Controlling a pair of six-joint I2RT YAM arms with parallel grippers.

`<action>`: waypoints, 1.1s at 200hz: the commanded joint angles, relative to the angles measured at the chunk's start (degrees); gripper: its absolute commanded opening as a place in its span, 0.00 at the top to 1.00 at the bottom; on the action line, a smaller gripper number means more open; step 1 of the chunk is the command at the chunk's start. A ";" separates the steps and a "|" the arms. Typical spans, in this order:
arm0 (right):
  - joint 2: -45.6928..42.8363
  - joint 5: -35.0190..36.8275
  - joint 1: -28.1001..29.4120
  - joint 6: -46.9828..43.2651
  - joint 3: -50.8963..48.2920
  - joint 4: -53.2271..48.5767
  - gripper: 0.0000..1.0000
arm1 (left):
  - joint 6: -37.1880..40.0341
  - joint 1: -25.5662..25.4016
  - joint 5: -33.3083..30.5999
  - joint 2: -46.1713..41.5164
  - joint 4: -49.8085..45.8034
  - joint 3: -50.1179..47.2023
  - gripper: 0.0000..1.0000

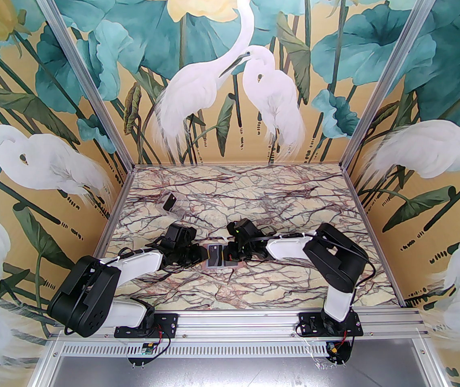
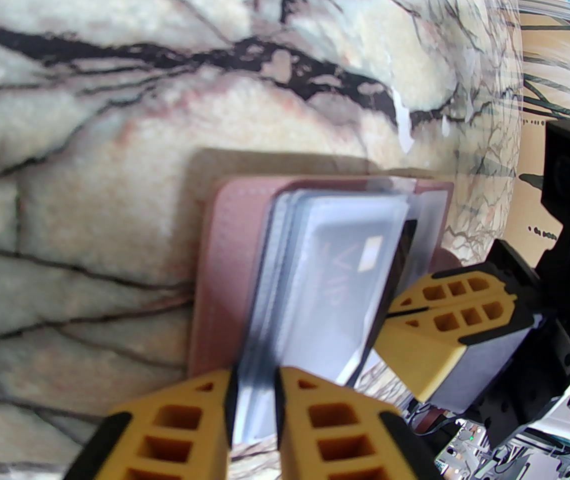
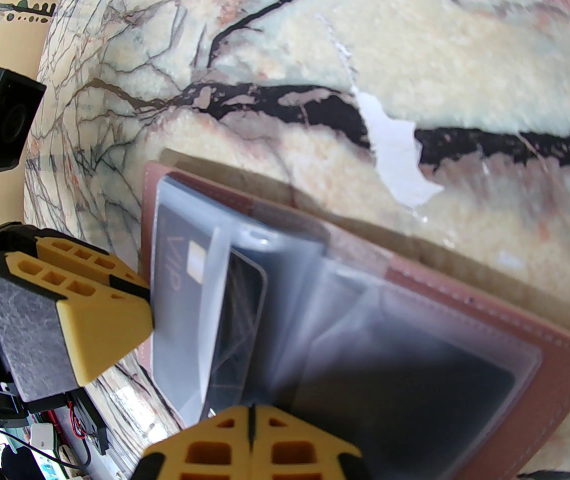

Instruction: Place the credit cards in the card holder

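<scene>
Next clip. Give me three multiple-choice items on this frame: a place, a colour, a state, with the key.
1. Where does the card holder lie?
A) far left corner
B) between the left tool and the right tool
C) on the base rail
2. Its cover's colour?
A) green
B) white
C) dusty pink-brown
3. The left tool is
A) pinching the holder's clear sleeves
B) wide open
C) gripping a red card
Key: 1 B, the top view shows a tool on each side; 2 C, both wrist views show the cover; 3 A, sleeves sit between its fingers.
</scene>
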 commanded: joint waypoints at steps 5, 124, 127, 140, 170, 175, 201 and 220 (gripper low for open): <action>-3.45 1.14 0.31 0.16 0.61 -0.36 0.97 | -0.05 -0.39 -2.74 0.61 -1.88 -1.32 0.76; 2.12 -1.26 0.72 -0.02 2.30 -0.35 0.98 | -0.04 -0.34 -2.60 0.94 -2.05 -1.19 0.76; 2.13 -1.18 0.74 -0.02 2.30 -0.36 0.98 | -0.07 -0.33 -2.63 0.87 -2.05 -1.15 0.76; 2.02 -0.90 0.70 -0.01 1.93 -0.25 0.98 | -0.06 -0.38 -2.66 0.92 -2.05 -1.15 0.76; 1.73 -0.16 0.74 0.14 1.56 -0.36 0.98 | -0.06 -0.37 -2.70 0.94 -2.05 -1.15 0.76; 1.73 -0.05 0.67 0.24 1.40 -0.37 0.98 | -0.08 -0.33 -2.73 0.97 -2.05 -1.14 0.76; 1.16 0.26 0.74 0.42 0.72 0.17 0.99 | -0.07 -0.33 -2.70 0.81 -2.13 -1.19 0.76; 0.78 0.52 0.68 0.47 0.28 0.51 0.99 | -0.01 -0.35 -2.74 0.52 -2.22 -1.27 0.75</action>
